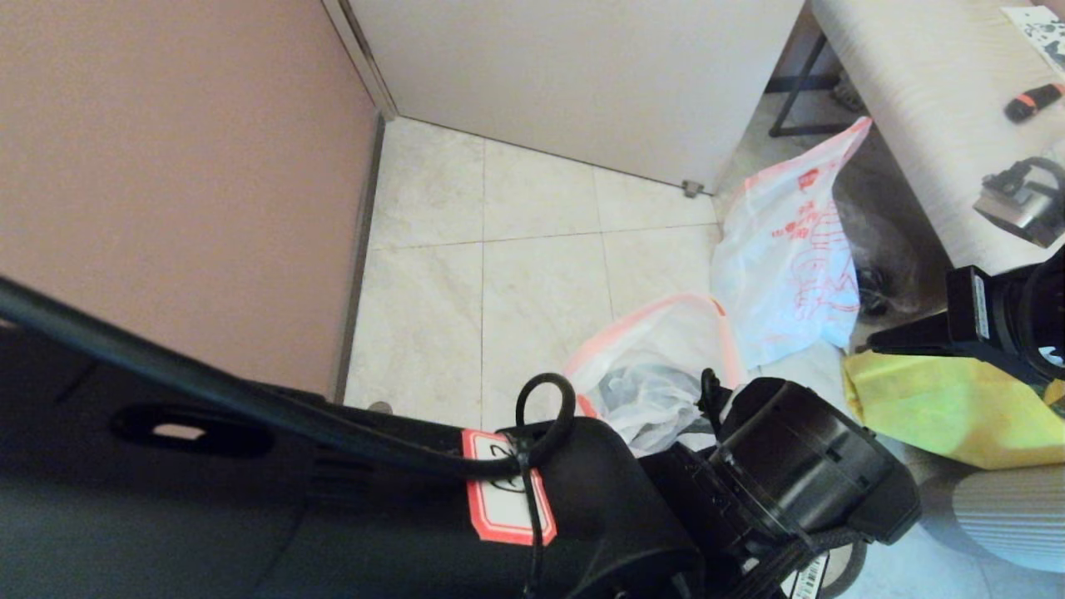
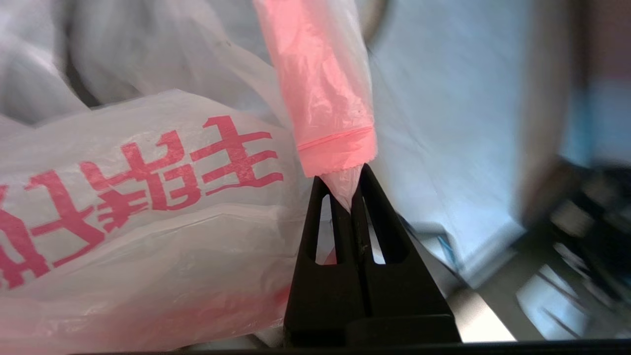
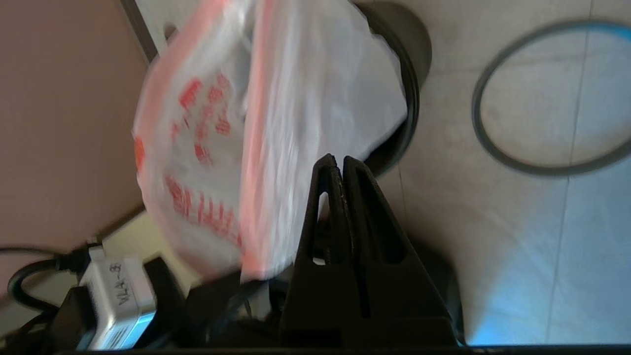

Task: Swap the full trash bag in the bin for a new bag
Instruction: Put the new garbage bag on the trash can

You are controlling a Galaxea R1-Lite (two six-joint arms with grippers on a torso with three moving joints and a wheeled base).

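The full trash bag (image 1: 657, 374) sits open behind my left arm, white with a pink rim and crumpled clear and white contents. My left gripper (image 2: 345, 180) is shut on a bunched strip of that pink rim, beside the printed bag wall (image 2: 148, 197). In the right wrist view the bag (image 3: 305, 98) rises out of the black bin (image 3: 416, 84), and the dark grey hoop (image 3: 537, 170) lies apart on the floor. My right gripper (image 3: 341, 160) is shut and empty, just beside the bag. The limp new bag (image 1: 786, 249) stands slack at the right.
A big yellow bag (image 1: 957, 408) lies at the right under my right arm. A pale table (image 1: 915, 100) with small devices stands at the back right. A pink wall (image 1: 166, 166) runs along the left and a white panel (image 1: 582, 75) closes the back.
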